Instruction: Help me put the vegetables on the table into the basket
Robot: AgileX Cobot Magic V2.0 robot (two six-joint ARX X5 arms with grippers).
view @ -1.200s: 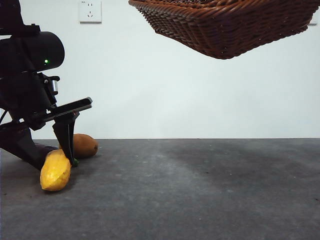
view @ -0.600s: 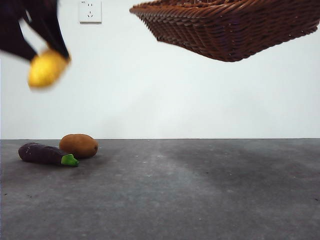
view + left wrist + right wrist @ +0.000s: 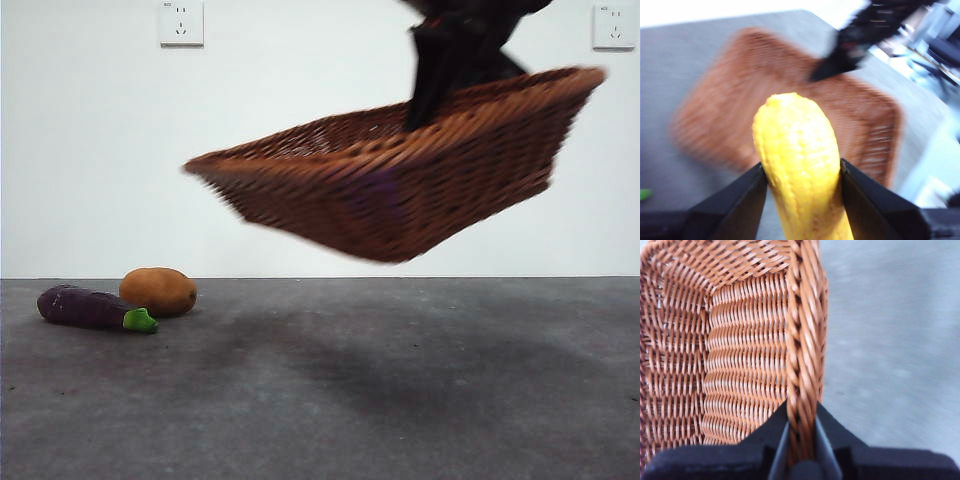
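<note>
The brown wicker basket [image 3: 400, 180] hangs tilted in the air above the table [image 3: 400, 400]. My right gripper [image 3: 801, 432] is shut on its braided rim [image 3: 802, 340] and shows as a dark arm [image 3: 455, 50] at the top of the front view. My left gripper [image 3: 801, 175] is shut on the yellow corn cob [image 3: 797, 160] and holds it high above the basket [image 3: 790, 110]; it is out of the front view. The brown potato [image 3: 158, 291] and the purple eggplant [image 3: 92, 308] with a green stem lie on the table at the left, touching.
A white wall with two sockets [image 3: 180, 22] stands behind the table. The right arm [image 3: 865, 35] shows over the basket's far side in the left wrist view.
The left gripper lifted the corn off the table and up out of the front view. The basket came down and to the left, tilting its open side into view.
</note>
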